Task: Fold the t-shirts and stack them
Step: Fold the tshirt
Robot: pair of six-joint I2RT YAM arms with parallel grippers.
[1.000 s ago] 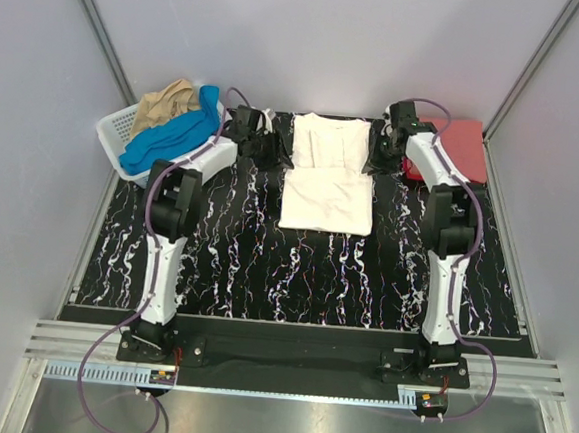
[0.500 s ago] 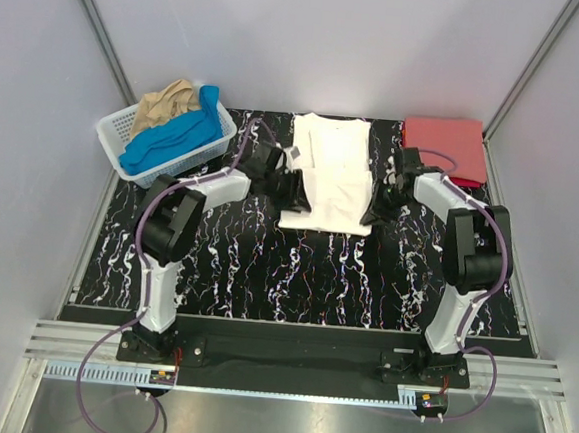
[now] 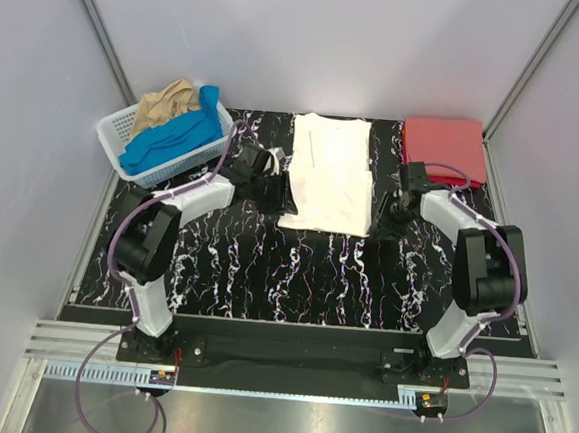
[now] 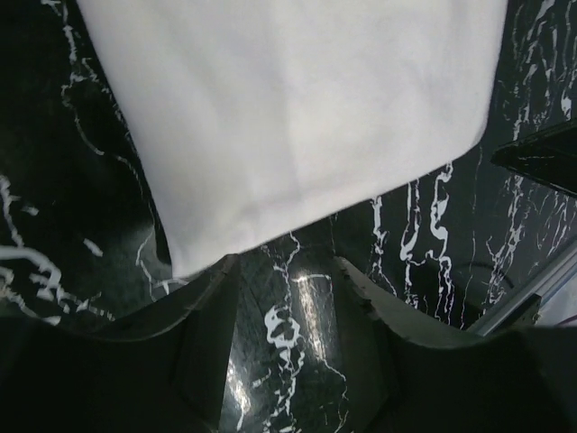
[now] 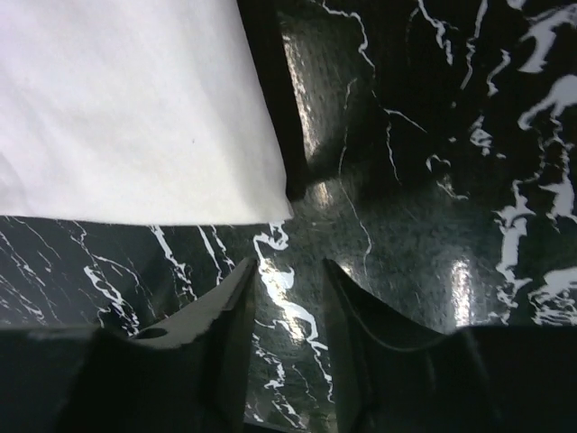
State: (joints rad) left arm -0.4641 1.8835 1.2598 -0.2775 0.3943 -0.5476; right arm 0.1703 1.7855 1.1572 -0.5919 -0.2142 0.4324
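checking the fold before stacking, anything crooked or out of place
The folded white cloth t-shirt flares slightly wider at its near edge. The blue cloth t-shirt hangs over the rim of the white plastic lattice basket.

White tee (image 4: 297, 117) cut off at top edge, both wrist views. Tan tee (image 3: 164, 105) partly under blue tee (image 3: 174, 133) in basket (image 3: 113, 130). L fingers (image 4: 206, 347) & R fingers (image 5: 221, 329) blurred, cut off at btm. Top view: jaw gaps too small to tell.
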